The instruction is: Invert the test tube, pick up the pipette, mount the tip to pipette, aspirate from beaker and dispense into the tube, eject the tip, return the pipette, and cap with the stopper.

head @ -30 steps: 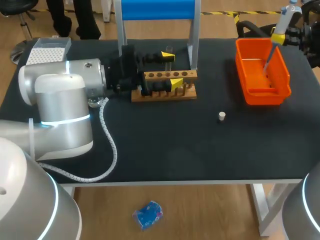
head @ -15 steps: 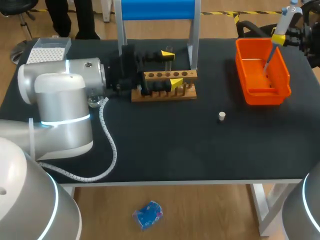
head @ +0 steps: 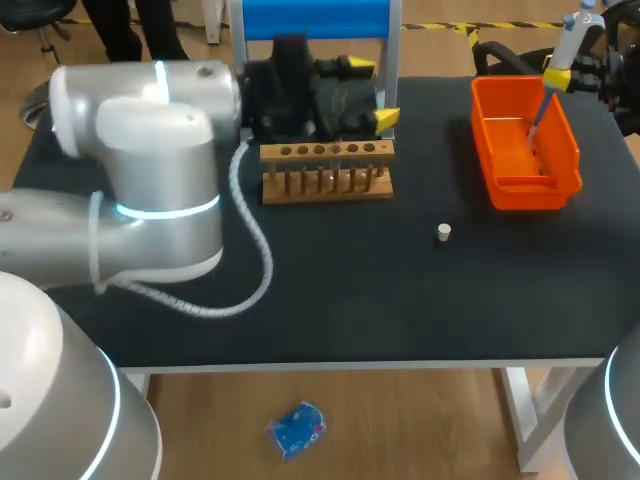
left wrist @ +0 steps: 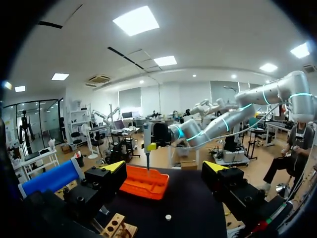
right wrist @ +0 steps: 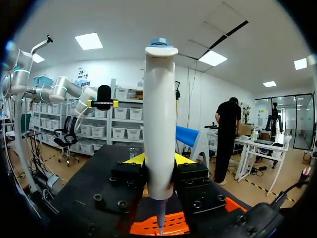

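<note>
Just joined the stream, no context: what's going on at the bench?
The right arm has its jaws shut on the pipette, holding it upright over the orange bin at the table's far right. The left arm hangs by the wooden tube rack with its jaws open and empty. The stopper lies loose on the table, not yet used.

Bright overhead light evenly lights the pipette point(right wrist: 159, 124); soft shadows on the table point(head: 350, 300).
</note>
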`<state>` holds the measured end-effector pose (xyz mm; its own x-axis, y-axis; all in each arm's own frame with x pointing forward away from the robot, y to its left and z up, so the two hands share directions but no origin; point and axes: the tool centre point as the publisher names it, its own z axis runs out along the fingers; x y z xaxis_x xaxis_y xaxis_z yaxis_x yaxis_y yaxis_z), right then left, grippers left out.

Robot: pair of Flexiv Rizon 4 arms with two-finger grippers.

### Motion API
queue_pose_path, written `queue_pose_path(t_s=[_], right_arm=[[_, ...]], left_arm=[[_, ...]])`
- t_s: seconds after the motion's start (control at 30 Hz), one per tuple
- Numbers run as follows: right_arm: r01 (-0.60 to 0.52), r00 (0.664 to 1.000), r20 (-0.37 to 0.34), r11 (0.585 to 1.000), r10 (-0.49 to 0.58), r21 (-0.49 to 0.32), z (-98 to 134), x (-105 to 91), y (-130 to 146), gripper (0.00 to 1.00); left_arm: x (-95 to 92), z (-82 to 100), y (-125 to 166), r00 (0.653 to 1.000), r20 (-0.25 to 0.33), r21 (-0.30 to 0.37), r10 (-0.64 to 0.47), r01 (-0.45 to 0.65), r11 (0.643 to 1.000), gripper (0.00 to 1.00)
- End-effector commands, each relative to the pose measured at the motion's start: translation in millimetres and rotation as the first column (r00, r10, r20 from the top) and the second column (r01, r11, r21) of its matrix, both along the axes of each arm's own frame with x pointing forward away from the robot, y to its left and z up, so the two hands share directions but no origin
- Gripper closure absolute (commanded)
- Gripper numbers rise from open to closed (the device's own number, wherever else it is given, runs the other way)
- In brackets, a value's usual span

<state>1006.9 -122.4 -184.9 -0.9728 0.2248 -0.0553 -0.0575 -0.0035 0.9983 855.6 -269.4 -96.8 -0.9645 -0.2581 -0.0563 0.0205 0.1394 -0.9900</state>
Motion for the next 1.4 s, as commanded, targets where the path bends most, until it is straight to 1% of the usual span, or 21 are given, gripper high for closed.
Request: queue_pose_path(t_s=[0.03,0.1,0.13,0.17,0.23,0.27,0.3,0.33,1.03,1.1,1.23,1.27,1.4], right_arm=[[-0.001,1.0,0.0,1.0,0.001,-0.001,0,0.3,-1,1.0],[-0.001,1.0,0.0,1.0,0.001,-0.001,0,0.3,-1,1.0],[-0.001,1.0,0.0,1.0,0.001,-0.001,0,0.3,-1,1.0],[-0.001,1.0,0.0,1.0,0.001,-0.001,0,0.3,-1,1.0],[-0.001,1.0,0.0,1.0,0.001,-0.001,0,0.3,-1,1.0],[-0.001,1.0,0.0,1.0,0.001,-0.001,0,0.3,-1,1.0],[-0.001,1.0,0.0,1.0,0.001,-0.001,0,0.3,-1,1.0],[-0.001,1.0,0.0,1.0,0.001,-0.001,0,0.3,-1,1.0],[-0.001,1.0,0.0,1.0,0.001,-0.001,0,0.3,-1,1.0],[-0.001,1.0,0.0,1.0,0.001,-0.001,0,0.3,-1,1.0],[-0.001,1.0,0.0,1.0,0.001,-0.001,0,0.3,-1,1.0],[-0.001,1.0,0.0,1.0,0.001,-0.001,0,0.3,-1,1.0],[-0.001,1.0,0.0,1.0,0.001,-0.001,0,0.3,-1,1.0]], left_arm=[[25.0,8.2,-57,1.0,-0.026,0.081,0.01,-0.007,0.997,0.0],[33.0,10.7,-70,0.999,-0.033,0.108,0.012,-0.008,0.994,0.0],[37.2,12.3,-78,0.999,-0.034,0.102,0.01,-0.006,0.995,0.0],[41.5,13.2,-85,0.999,-0.033,0.113,0.003,0.001,0.994,0.0],[50.9,12.5,-101,0.999,-0.05,0.122,-0.011,0.017,0.992,0.0],[56.0,12.1,-108,0.999,-0.047,0.126,-0.009,0.015,0.992,0.0],[60.5,12.1,-114,0.999,-0.042,0.146,-0.008,0.015,0.989,0.0],[64.6,12.0,-120,0.998,-0.057,0.147,-0.008,0.016,0.989,0.0],[64.6,12.0,-120,0.998,-0.057,0.147,-0.008,0.016,0.989,0.0],[70.1,8.4,-120,0.997,-0.059,0.151,0.044,-0.035,0.988,0.0],[79.4,14.1,-125,0.997,-0.048,0.134,0.061,-0.054,0.99,0.0],[81.4,16.0,-127,0.998,-0.044,0.122,0.05,-0.044,0.992,0.0],[89.0,19.5,-138,0.997,-0.034,0.14,0.063,-0.058,0.988,0.0]])
